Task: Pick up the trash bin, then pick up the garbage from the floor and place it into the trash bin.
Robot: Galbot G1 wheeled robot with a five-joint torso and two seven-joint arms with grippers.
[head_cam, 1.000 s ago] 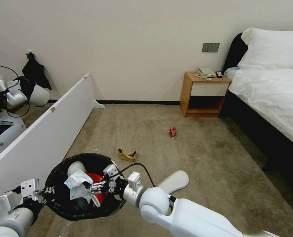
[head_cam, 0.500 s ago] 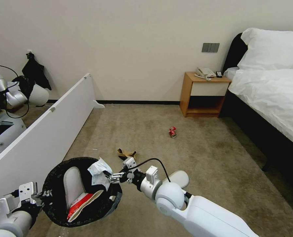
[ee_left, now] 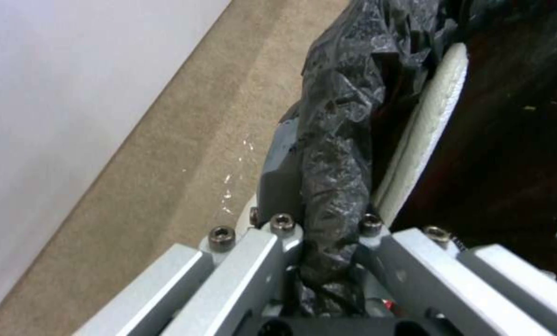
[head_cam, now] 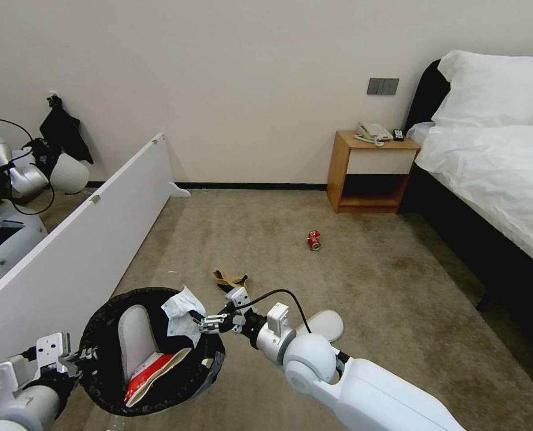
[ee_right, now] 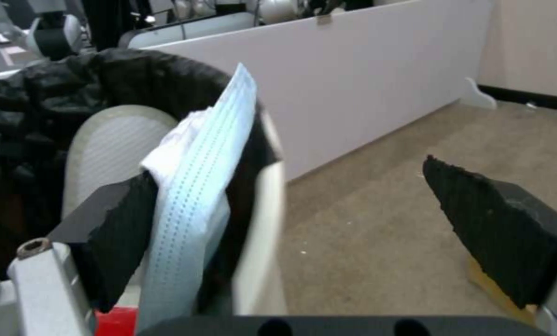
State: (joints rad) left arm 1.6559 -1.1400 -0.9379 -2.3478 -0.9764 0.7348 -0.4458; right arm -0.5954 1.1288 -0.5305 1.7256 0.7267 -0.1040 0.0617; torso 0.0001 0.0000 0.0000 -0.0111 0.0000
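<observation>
Two end effectors: left end effector clamped on trash bin rim; right end effector spread at the rim, face mask against one finger; crushed can on floor.

Even, soft indoor light fills the room, with faint shadows on the carpet under the bed. The head view bows straight lines near its edges. Close to the right pincer the face mask is blurred; the black bag at the left pincer shows dull sheen.
</observation>
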